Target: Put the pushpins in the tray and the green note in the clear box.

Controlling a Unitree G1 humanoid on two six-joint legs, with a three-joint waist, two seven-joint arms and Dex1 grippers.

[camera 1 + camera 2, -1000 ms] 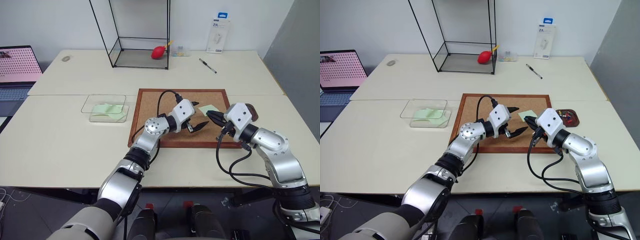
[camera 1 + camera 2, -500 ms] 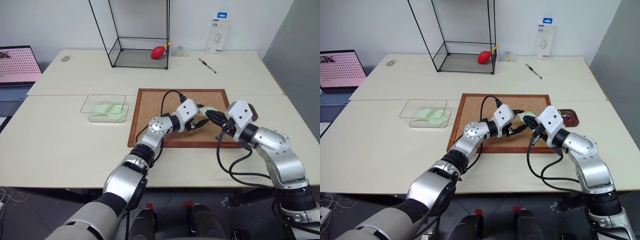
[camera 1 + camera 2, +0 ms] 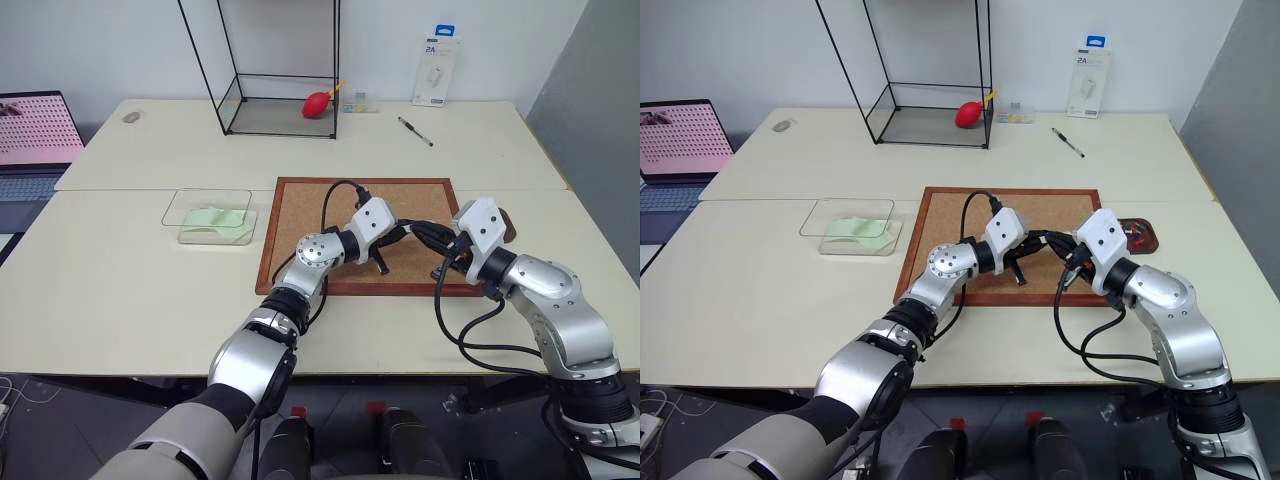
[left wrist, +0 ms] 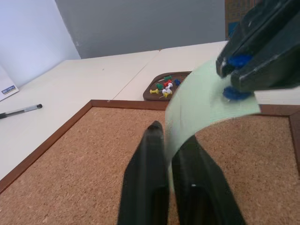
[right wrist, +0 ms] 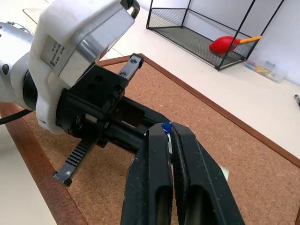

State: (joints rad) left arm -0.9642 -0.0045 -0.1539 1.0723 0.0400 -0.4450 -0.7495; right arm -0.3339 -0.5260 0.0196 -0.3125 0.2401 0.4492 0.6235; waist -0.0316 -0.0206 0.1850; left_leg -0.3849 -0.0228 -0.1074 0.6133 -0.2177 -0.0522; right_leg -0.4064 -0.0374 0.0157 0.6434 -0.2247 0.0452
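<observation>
Over the corkboard [image 3: 330, 205], nearest to you, both arms meet: your left gripper [image 4: 169, 140], whose fingers stood wide apart a second ago, has now pressed together on the near edge of the green note [image 4: 206, 101], pinching the paper between its black tips. Your right gripper [image 5: 167, 131] has not changed; its fingers stay clamped on a blue pushpin [image 4: 239, 61] at the note's far end, and the other end of that same pushpin [image 4: 233, 93] shows just below that grip. That means the note is now held from both ends above the board, so you can judge the pin ready to be pulled free while the left side keeps the paper. The note curves like a strip, its long axis running from the left fingertips up and across toward the right gripper, with its broad face turned toward the left wrist camera. Just past the board's right edge sits the tray [image 4: 154, 91], already carrying a heap of coloured pins. Well off to the robot's left, beside the board, the clear box [image 3: 210, 215] lies on the table [image 3: 120, 290] with green paper already inside; that is where this note must go.
</observation>
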